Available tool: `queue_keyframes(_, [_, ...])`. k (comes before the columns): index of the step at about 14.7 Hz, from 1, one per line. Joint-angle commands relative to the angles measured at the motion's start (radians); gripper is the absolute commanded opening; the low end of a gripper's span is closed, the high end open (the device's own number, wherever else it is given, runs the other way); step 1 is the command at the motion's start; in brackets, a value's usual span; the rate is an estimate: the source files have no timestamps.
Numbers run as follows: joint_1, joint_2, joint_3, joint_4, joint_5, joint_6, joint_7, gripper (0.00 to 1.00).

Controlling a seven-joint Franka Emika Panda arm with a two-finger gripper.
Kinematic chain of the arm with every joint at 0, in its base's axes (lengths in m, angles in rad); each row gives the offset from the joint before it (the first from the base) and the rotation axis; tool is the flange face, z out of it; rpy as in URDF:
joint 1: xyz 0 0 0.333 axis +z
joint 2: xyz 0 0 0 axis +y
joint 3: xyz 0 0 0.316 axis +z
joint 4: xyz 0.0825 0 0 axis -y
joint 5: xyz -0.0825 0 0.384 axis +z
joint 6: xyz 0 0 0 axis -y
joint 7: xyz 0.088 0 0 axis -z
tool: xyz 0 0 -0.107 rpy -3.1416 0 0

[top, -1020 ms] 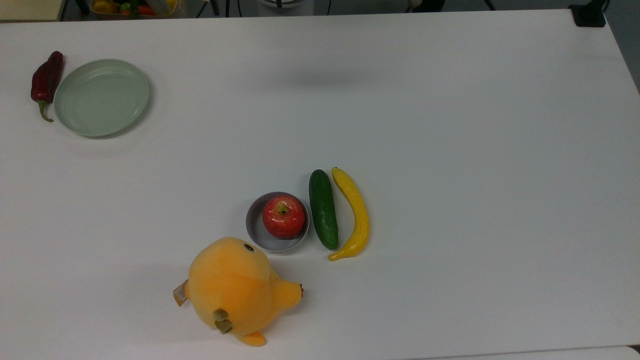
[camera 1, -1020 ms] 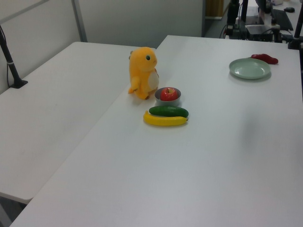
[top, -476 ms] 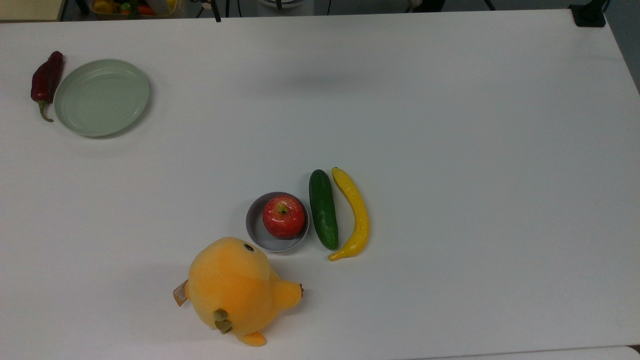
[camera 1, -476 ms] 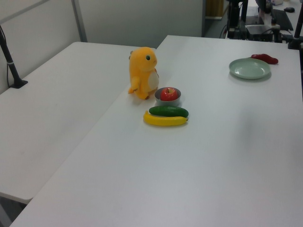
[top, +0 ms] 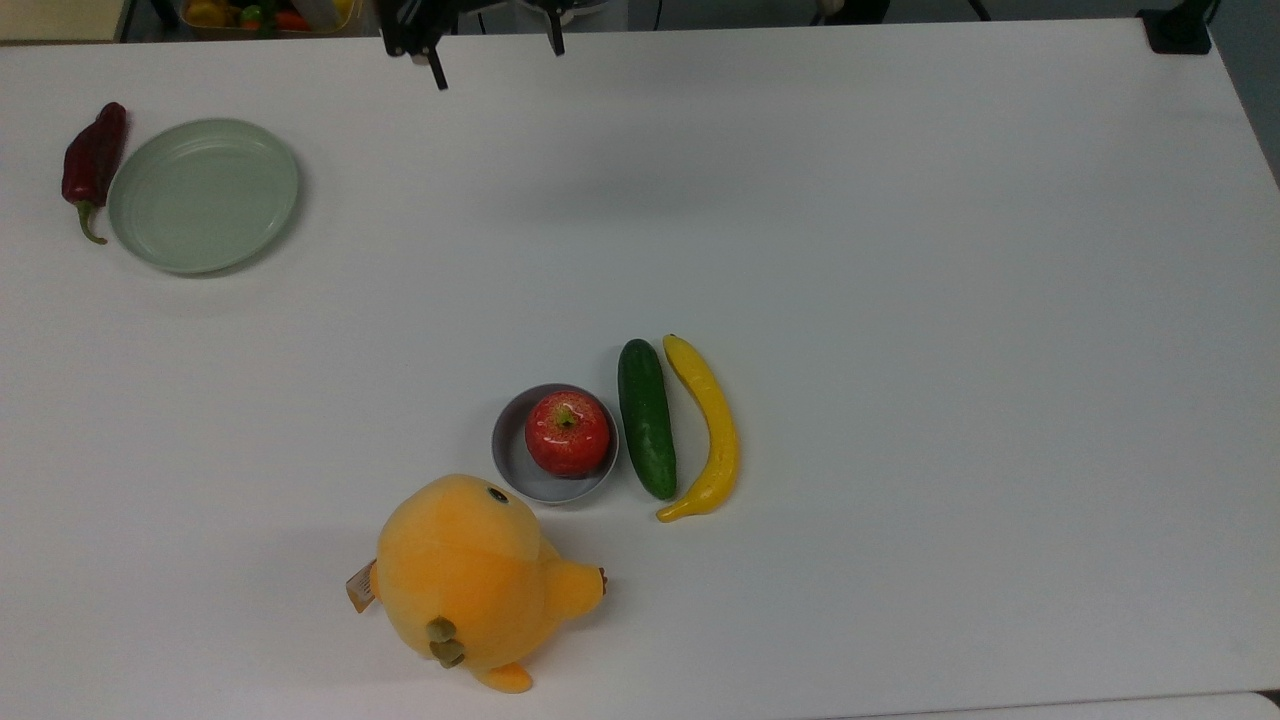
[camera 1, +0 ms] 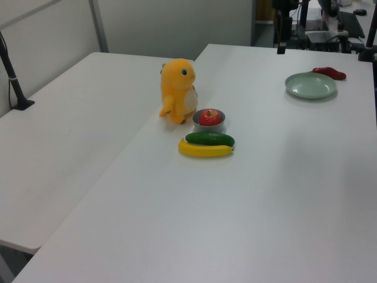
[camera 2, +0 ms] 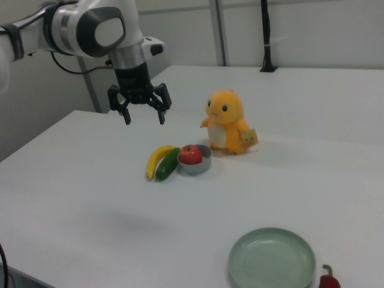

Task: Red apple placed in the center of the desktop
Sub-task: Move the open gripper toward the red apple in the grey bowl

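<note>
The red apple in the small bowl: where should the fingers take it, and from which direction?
Judging by its pose, from straight above: the red apple sits stem-up in the grey bowl, whose rim blocks its lower sides. Close the fingers across its upper sides.

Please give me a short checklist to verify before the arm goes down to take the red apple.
1. Gripper open and holding nothing: ok.
2. Red apple sits free in the grey bowl, top uncovered: ok.
3. Gripper above the apple: not ok, it hangs away from it, near the top view's upper edge.
4. Cucumber close beside the bowl, may crowd a finger: not ok.
5. Bare desktop free for placing: ok.
</note>
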Motion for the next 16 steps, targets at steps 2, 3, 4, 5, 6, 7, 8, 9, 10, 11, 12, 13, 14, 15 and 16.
queue_keyframes(2, [0.018, 0.152, -0.008, 0.164, -0.001, 0.011, -0.043, 1.0])
queue_keyframes(3, [0.031, 0.185, -0.01, 0.195, -0.001, 0.014, -0.043, 1.0])
queue_keyframes(4, [0.034, 0.209, -0.01, 0.216, -0.001, 0.034, -0.042, 1.0])
queue_keyframes(5, [0.035, 0.226, -0.01, 0.221, -0.002, 0.074, -0.039, 1.0])
queue_keyframes(6, [0.038, 0.245, -0.01, 0.221, -0.008, 0.114, -0.036, 1.0])
queue_keyframes(7, [0.048, 0.265, -0.01, 0.22, -0.01, 0.149, -0.036, 1.0])
queue_keyframes(8, [0.052, 0.286, -0.01, 0.22, -0.01, 0.186, -0.036, 1.0])
queue_keyframes(9, [0.052, 0.303, -0.01, 0.218, -0.01, 0.23, -0.036, 1.0])
queue_keyframes(10, [0.052, 0.32, -0.01, 0.215, -0.002, 0.279, -0.034, 1.0])
queue_keyframes(11, [0.052, 0.338, -0.01, 0.214, 0.001, 0.322, -0.03, 1.0])
queue_keyframes(12, [0.052, 0.358, -0.01, 0.214, 0.001, 0.355, -0.013, 1.0])
queue_keyframes(13, [0.052, 0.376, -0.01, 0.214, 0.001, 0.384, 0.002, 1.0])
queue_keyframes(14, [0.052, 0.398, -0.01, 0.214, -0.001, 0.416, 0.006, 1.0])
queue_keyframes(15, [0.052, 0.419, -0.01, 0.212, 0.001, 0.447, 0.007, 1.0])
queue_keyframes(16, [0.054, 0.439, -0.01, 0.212, -0.001, 0.47, 0.006, 1.0])
